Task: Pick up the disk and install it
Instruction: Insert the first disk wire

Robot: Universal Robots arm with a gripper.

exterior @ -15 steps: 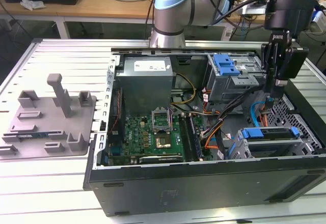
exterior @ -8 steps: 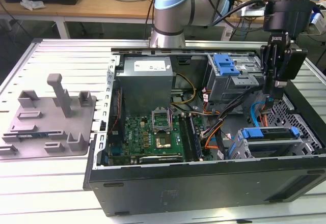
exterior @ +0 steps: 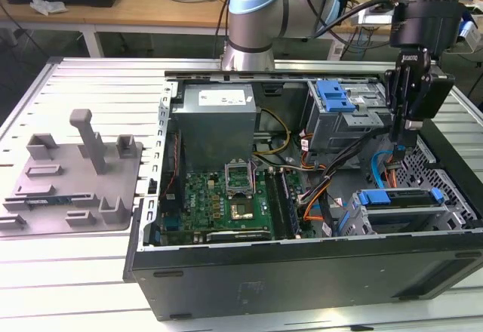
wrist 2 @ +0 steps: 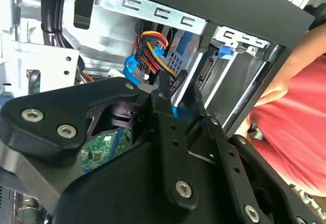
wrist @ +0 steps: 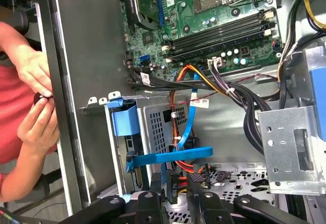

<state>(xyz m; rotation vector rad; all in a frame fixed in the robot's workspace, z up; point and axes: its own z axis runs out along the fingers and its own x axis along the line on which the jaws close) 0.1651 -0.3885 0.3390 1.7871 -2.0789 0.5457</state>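
Jaws are found clenched to a narrow gap on a black cable plug [wrist: 176, 179], with orange and red wires leading away from it in the first wrist view. The gripper [exterior: 398, 149] is pointed down at a slant into an open computer case [exterior: 302, 272], at the exterior view's right.

The case is laid on its side on a slatted metal table [exterior: 98, 83]. Inside, a grey power supply [exterior: 219, 121] is mounted at the far left and a green motherboard [exterior: 219, 196] lies nearer, below it. An upper drive cage [exterior: 339, 124] stands at the far right, with a blue clip [exterior: 336, 94] resting on top of it. A lower drive cage [exterior: 411, 222] occupies the near right corner.

The disk [exterior: 404, 198] is seated in that lower cage, with its blue carrier frame showing at both ends. The gripper hangs just beyond its far edge.

A grey fixture plate [exterior: 68, 185] with upright posts lies on the table at the exterior view's left, well apart from the case.

A person's hands [wrist: 35, 107] are noted outside the case wall in the first wrist view, closed on a small dark object.
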